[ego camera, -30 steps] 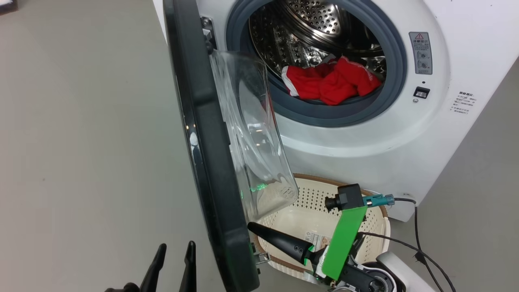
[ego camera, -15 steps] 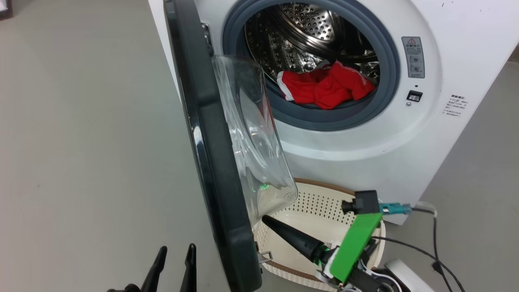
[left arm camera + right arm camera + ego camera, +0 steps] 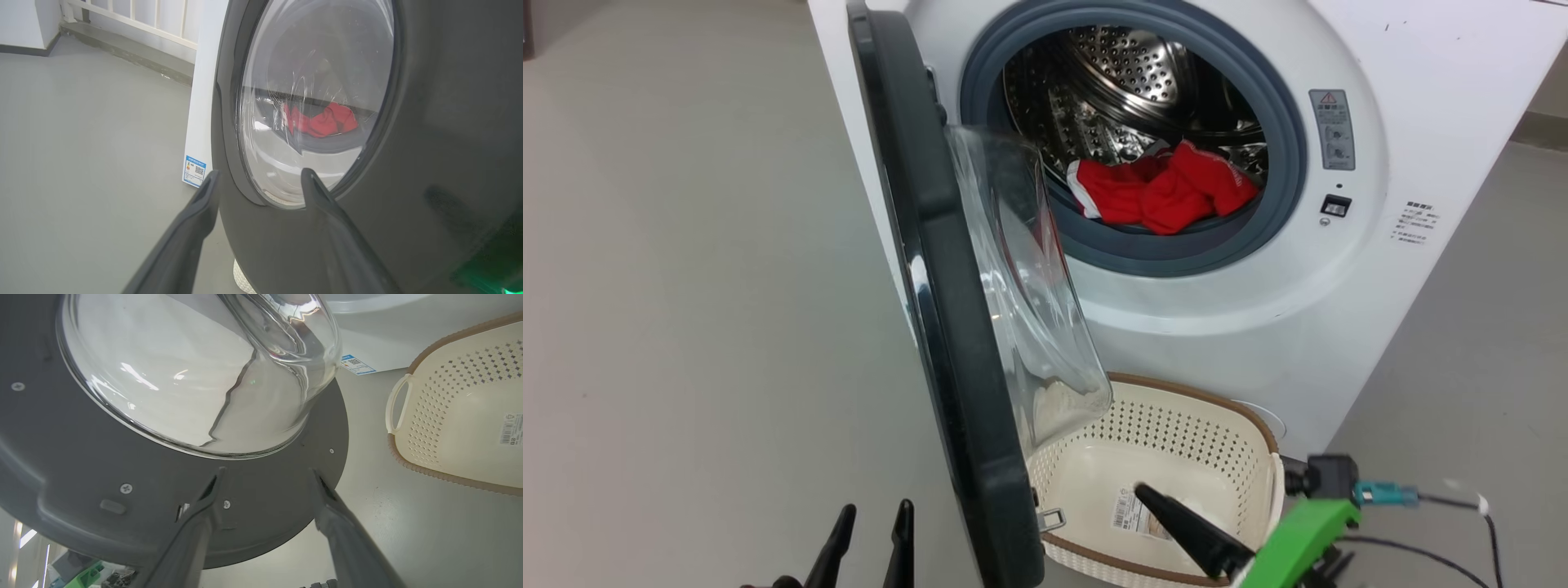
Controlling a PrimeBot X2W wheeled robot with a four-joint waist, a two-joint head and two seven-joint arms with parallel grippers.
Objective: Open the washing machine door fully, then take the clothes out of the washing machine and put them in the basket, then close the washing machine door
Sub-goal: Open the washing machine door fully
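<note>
The clothes (image 3: pixel 1160 196) look soft, light and floppy, so pinching a bunched-up fold on top should work best. Both pairs of jaws are open and hold nothing.

Red clothes (image 3: pixel 1164 196) with white trim; white washing machine (image 3: pixel 1421 98); black-rimmed door (image 3: pixel 939 310); cream perforated basket (image 3: pixel 1176 425), brown rim.
</note>
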